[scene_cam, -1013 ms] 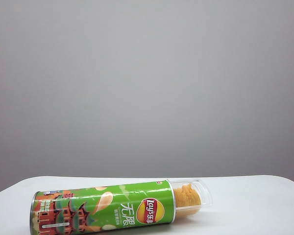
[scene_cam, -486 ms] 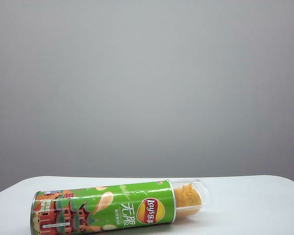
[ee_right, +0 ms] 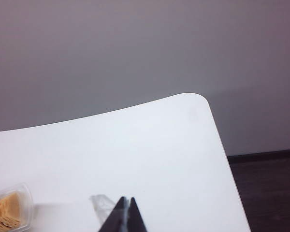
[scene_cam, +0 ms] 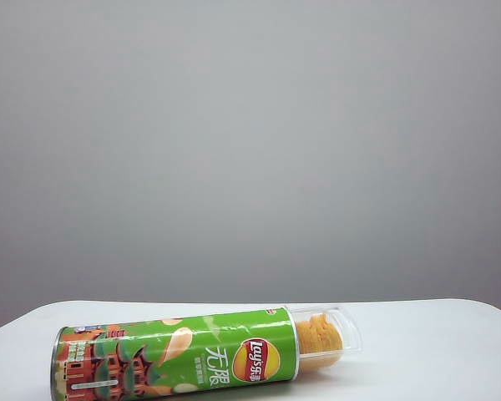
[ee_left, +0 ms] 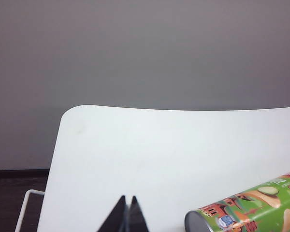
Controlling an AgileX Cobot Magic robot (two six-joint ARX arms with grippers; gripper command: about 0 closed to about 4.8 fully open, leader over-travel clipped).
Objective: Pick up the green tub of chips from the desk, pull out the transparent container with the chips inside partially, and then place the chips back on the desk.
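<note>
The green tub of chips (scene_cam: 184, 355) lies on its side on the white desk (scene_cam: 426, 351). The transparent container (scene_cam: 341, 327) sticks partly out of its right end, and the orange chips (scene_cam: 319, 338) show through it. Neither gripper appears in the exterior view. In the left wrist view my left gripper (ee_left: 127, 199) is shut and empty above the desk (ee_left: 159, 154), apart from the tub's closed end (ee_left: 251, 212). My right gripper (ee_right: 126, 199) is also shut and empty, off to the side of the container's end (ee_right: 23, 199) and the chips (ee_right: 7, 215).
A faint grey reflection shows on the desk just beside the right gripper's tips. A white wire frame (ee_left: 21, 212) stands beyond the desk's left edge over dark floor (ee_left: 9, 193). A plain grey wall (scene_cam: 250, 150) rises behind the desk.
</note>
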